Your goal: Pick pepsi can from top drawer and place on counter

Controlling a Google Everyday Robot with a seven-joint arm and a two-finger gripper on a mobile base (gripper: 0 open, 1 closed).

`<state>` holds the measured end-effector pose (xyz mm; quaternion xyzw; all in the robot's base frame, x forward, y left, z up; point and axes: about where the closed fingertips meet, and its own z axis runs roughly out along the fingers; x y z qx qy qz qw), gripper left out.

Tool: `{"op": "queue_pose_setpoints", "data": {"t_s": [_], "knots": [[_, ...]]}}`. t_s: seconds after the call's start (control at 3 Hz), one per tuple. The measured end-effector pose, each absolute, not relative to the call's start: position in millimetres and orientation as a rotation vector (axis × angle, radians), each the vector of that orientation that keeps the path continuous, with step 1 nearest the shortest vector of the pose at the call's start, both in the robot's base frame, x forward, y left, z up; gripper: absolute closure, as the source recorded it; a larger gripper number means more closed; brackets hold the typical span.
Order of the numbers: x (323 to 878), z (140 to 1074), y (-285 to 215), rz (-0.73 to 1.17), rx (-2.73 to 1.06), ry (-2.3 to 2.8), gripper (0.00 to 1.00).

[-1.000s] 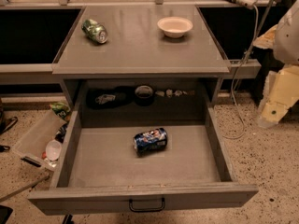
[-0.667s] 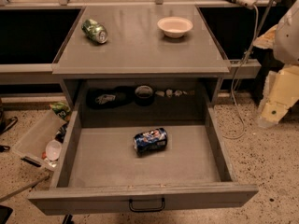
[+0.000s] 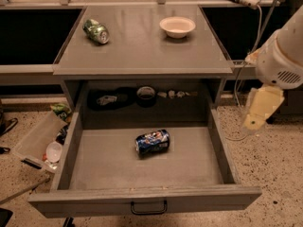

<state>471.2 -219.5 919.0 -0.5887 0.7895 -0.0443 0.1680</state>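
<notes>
The pepsi can (image 3: pixel 152 142), dark blue with white and red markings, lies on its side in the middle of the open top drawer's (image 3: pixel 142 200) grey floor. The counter (image 3: pixel 142 51) is the grey tabletop above the drawer. My arm's white housing and the cream-coloured gripper (image 3: pixel 259 111) hang at the right, outside the drawer's right wall and above the floor, well apart from the can and holding nothing I can see.
A green can (image 3: pixel 96 31) lies on its side at the counter's back left. A white bowl (image 3: pixel 177 26) stands at its back right. Dark items sit in the recess behind the drawer (image 3: pixel 128 97). Clutter and a clear plastic bin (image 3: pixel 40 141) lie on the floor at the left. Cables (image 3: pixel 258 18) hang at the right.
My arm and gripper have shifted a little to the left and down, toward the drawer's right side. The pepsi can has not moved.
</notes>
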Motion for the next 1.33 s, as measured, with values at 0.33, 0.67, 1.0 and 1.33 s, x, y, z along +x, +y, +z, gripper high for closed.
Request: {"op": "queue_pose_setpoints", "data": {"t_s": [0.33,0.67,1.0,1.33], "knots": [[503.0,873.3,-206.0,-0.088,-1.665,2.197,0.00],[527.5,840.1,-176.9,0.006,-1.711,2.096,0.00],[527.5,840.1,-176.9,0.006,-1.711,2.096,0.00],[525.2,828.6,-169.1,0.053,-1.719,2.085,0.00]]}}
